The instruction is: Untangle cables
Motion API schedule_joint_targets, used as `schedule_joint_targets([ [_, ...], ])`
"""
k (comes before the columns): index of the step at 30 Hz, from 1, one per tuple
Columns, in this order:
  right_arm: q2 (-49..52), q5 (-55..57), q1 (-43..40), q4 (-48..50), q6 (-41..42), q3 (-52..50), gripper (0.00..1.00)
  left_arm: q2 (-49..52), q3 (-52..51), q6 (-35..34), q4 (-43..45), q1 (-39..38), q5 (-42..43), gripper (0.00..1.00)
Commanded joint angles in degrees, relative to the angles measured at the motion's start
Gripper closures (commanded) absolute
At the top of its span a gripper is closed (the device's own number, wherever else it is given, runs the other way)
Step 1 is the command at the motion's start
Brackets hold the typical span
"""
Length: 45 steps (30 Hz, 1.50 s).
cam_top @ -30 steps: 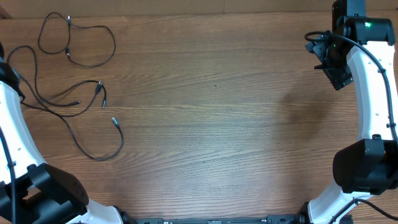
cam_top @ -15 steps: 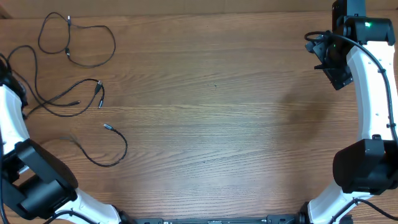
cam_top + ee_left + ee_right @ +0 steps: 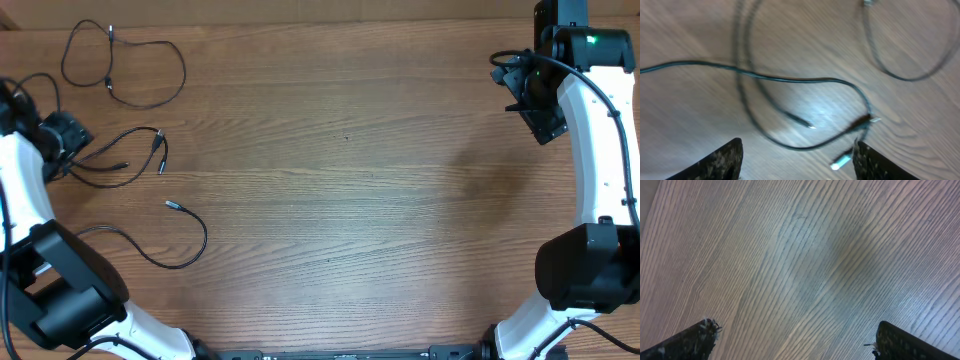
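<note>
Left gripper [image 3: 797, 150] opened up, jaws apart, nothing held, hovered over middle cable [image 3: 120, 158]. Lower cable [image 3: 170, 250] just released, lay apart. Top loop [image 3: 130, 70] separate. Middle strands possibly crossed. Right gripper [image 3: 795, 330] wide, empty.

The left arm [image 3: 22, 195], at the frame's left edge, and the right arm [image 3: 588, 150], at its right edge, are white shells with black joints. A green light [image 3: 591, 41] glows on the right arm's top joint, black wiring [image 3: 497, 60] looping beside it. The left claw [image 3: 797, 145] and right claw [image 3: 795, 327] have black fingers [image 3: 722, 160], speckled pale.
</note>
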Motion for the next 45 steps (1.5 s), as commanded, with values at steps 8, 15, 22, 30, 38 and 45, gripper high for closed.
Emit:
schedule_joint_targets([
  [8, -0.4, 0.6, 0.0, 0.2, -0.2, 0.3, 0.0, 8.2, -0.2, -22.6, -0.5, -4.1, -7.3, 0.28],
  [15, -0.4, 0.6, 0.0, 0.2, -0.2, 0.3, 0.0, 15.0, -0.2, -23.4, 8.0, -4.2, -7.4, 0.29],
  [22, -0.4, 0.6, 0.0, 0.2, -0.2, 0.3, 0.0, 17.9, -0.2, -23.4, 14.3, -4.2, -6.1, 0.28],
  [30, -0.4, 0.6, 0.0, 0.2, -0.2, 0.3, 0.0, 18.5, -0.2, -23.6, 18.1, -4.2, -5.9, 0.3],
  [38, -0.4, 0.6, 0.0, 0.2, -0.2, 0.3, 0.0, 18.5, -1.2, -23.6, 17.4, -4.2, -6.5, 0.33],
  [45, -0.4, 0.6, 0.0, 0.2, -0.2, 0.3, 0.0, 18.5, -2.5, -24.7, 18.4, -4.2, -7.5, 0.32],
])
